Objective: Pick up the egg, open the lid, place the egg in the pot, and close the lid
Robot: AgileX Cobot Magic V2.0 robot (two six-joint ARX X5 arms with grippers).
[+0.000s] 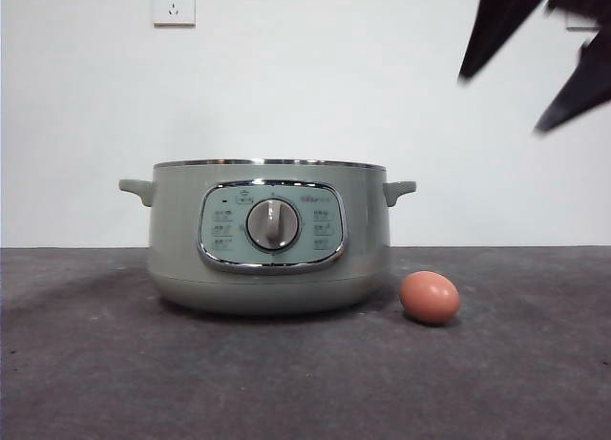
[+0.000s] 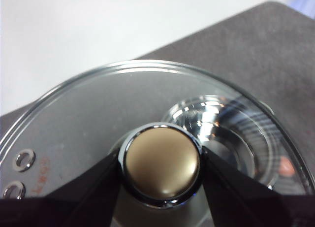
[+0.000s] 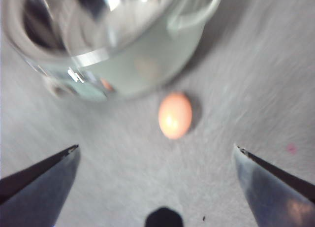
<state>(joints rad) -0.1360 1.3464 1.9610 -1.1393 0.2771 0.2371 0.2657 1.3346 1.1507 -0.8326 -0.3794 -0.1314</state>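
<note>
Right wrist view: right gripper (image 3: 156, 153) open above egg (image 3: 175, 114); descend centred. Left gripper (image 2: 160, 163) clamps lid (image 2: 98, 113) knob.

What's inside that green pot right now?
Nothing visible: the pot looks open, its shiny wall bare, though its bottom is out of view. The egg lies outside on the table.

From my front camera, the arm (image 1: 535, 49) at two o'clock is cut off by the top and right edges. I cannot read the small symbols on the pot (image 1: 270, 235) panel. My right wrist picture is blurred, with the pot's far side cropped. In the left wrist picture, the lid (image 2: 98, 109) is cropped at the frame's bottom.
</note>
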